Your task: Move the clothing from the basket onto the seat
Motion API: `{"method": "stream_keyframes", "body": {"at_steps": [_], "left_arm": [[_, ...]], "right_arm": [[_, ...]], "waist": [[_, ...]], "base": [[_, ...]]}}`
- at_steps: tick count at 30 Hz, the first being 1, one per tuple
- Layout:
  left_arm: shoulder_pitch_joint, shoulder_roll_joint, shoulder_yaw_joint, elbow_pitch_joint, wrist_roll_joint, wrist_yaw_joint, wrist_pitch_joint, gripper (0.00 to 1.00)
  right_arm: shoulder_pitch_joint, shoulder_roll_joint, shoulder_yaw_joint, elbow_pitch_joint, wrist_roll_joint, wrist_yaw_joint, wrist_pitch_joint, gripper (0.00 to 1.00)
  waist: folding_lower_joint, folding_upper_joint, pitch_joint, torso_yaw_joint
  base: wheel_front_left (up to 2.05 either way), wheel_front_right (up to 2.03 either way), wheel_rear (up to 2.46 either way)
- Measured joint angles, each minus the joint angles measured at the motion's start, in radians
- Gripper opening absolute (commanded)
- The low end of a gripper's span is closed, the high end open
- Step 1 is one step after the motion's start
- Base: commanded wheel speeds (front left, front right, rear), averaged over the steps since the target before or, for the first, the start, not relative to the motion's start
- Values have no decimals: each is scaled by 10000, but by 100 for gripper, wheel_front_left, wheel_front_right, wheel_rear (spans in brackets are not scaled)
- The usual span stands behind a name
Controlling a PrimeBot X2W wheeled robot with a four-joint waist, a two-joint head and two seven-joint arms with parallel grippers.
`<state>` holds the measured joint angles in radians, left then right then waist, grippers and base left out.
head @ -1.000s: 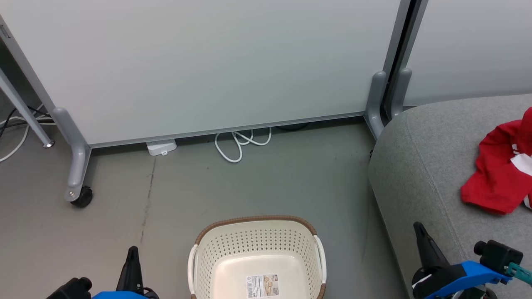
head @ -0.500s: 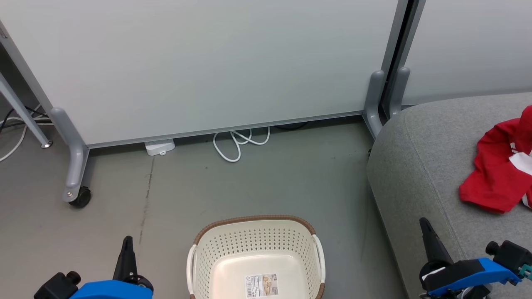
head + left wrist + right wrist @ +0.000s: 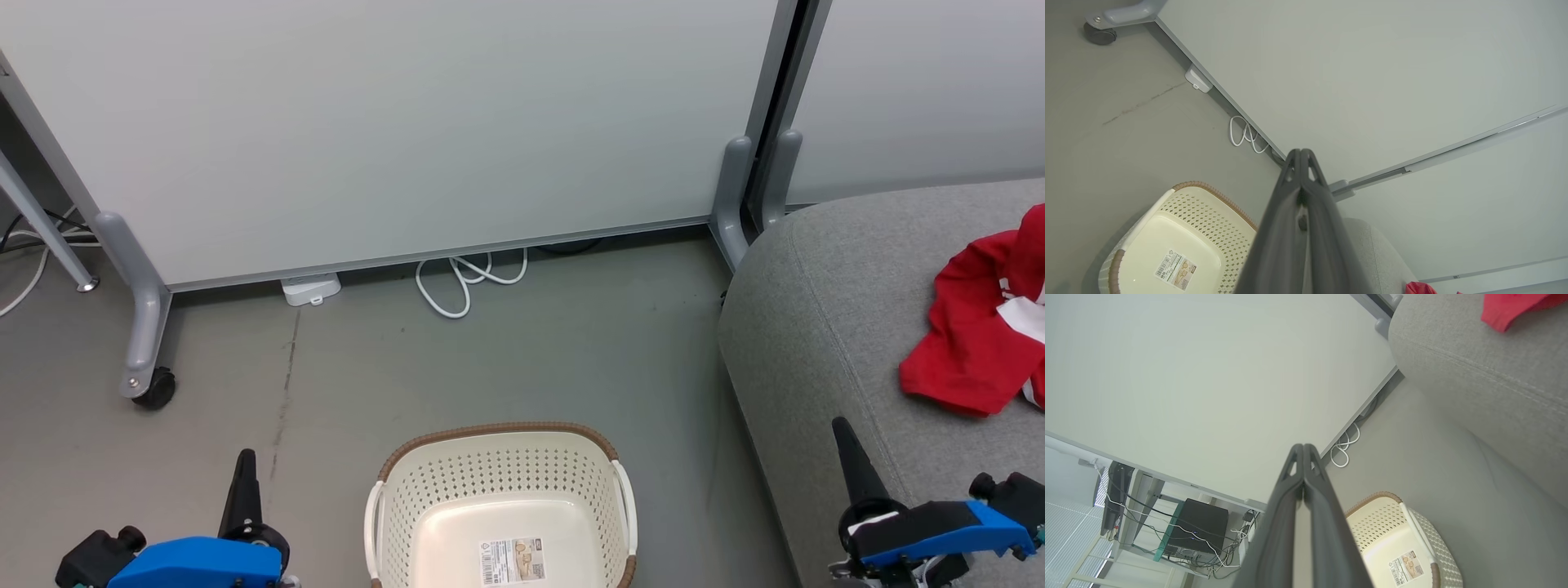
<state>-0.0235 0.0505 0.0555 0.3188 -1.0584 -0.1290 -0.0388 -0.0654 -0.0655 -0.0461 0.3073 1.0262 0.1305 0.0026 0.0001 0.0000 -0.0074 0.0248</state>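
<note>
Hanging low on either side of the basket [image 3: 500,430], both my grippers are pressed fully together and grip nothing. My left gripper [image 3: 244,465] points up over the floor [image 3: 506,359], apart from the basket's left handle [image 3: 372,523]. My right gripper [image 3: 842,441] rises in front of the seat [image 3: 816,327], at its rounded near edge; whether it touches the fabric I cannot tell. The clothing [image 3: 971,343] lies crumpled on the seat, red with a white patch, partly cut off at the picture's edge. The basket stands upright on the floor beside the seat, showing its pale bottom and a label [image 3: 512,560].
</note>
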Motion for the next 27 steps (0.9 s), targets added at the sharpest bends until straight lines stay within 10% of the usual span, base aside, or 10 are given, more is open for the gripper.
{"method": "stream_keyframes", "body": {"at_steps": [27], "left_arm": [[-369, 0, 272, -330, -2499, 0, 683, 0]], "right_arm": [[-149, 63, -307, -280, 2638, 0, 508, 0]], "waist": [[0, 0, 40, -95]], "base": [[0, 0, 0]]}}
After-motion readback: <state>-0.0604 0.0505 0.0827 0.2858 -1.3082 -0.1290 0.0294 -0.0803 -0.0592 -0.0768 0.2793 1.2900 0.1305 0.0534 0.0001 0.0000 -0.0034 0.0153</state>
